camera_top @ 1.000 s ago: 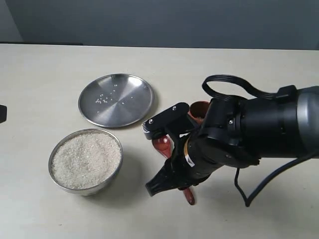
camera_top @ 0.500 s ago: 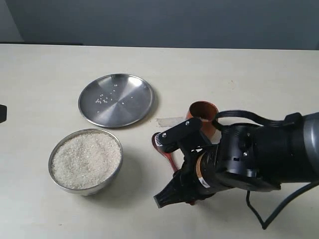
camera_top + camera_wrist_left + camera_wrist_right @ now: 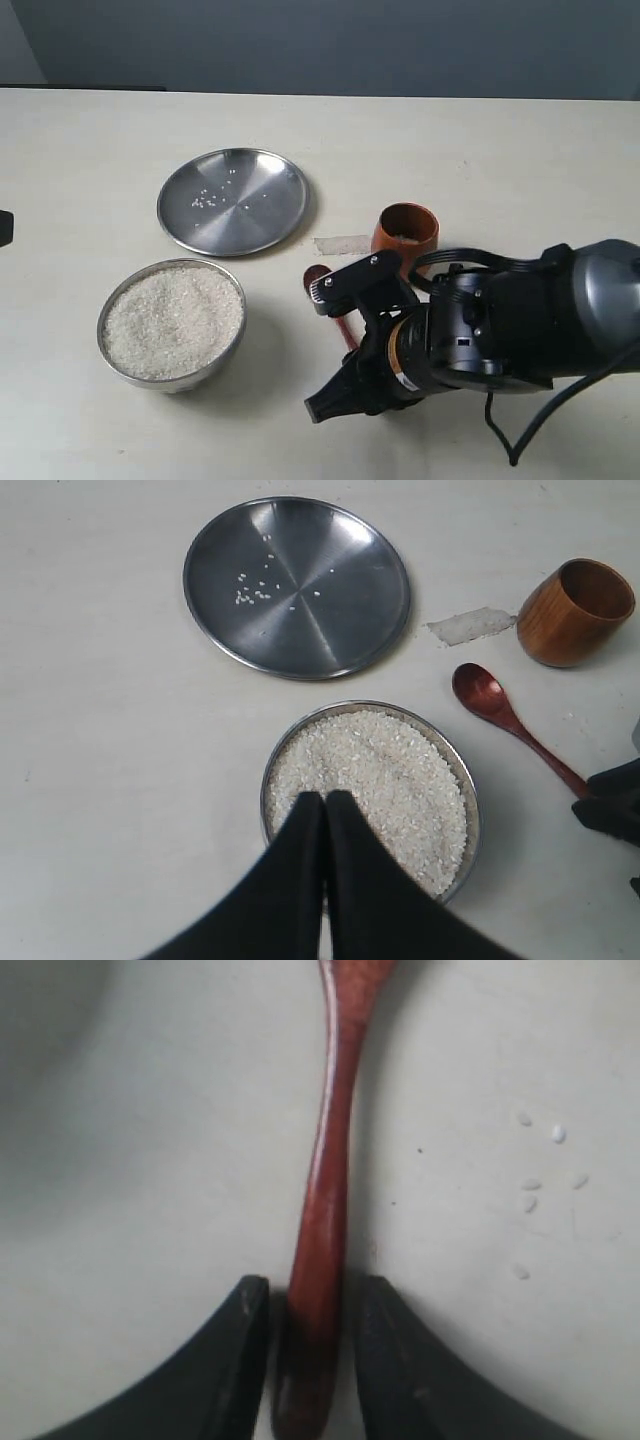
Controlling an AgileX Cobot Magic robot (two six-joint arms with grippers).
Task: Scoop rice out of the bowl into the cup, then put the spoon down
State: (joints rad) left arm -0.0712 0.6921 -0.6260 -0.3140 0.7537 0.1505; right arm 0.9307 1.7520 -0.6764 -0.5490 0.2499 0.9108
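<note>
The steel bowl (image 3: pixel 110 310) holds a heap of rice (image 3: pixel 172 320) at the front left. Right of it the wooden spoon (image 3: pixel 318 282) lies flat on the table, its handle running under my right arm (image 3: pixel 470 335). The wooden cup (image 3: pixel 405 228) stands upright just behind, with some grains inside. In the right wrist view my right gripper (image 3: pixel 312 1300) straddles the spoon's handle (image 3: pixel 325 1210), open a little, with a thin gap on each side. My left gripper (image 3: pixel 325 798) is shut and empty, seen over the bowl's near rim (image 3: pixel 275 770).
A flat steel plate (image 3: pixel 233 200) with a few stray grains lies behind the bowl. A patch of clear tape (image 3: pixel 340 244) is stuck to the table beside the cup. Loose grains (image 3: pixel 530 1185) dot the table by the spoon handle.
My right arm has come down and toward the front right with the spoon, uncovering the cup. The spoon now rests on the table. The left arm has not moved.
</note>
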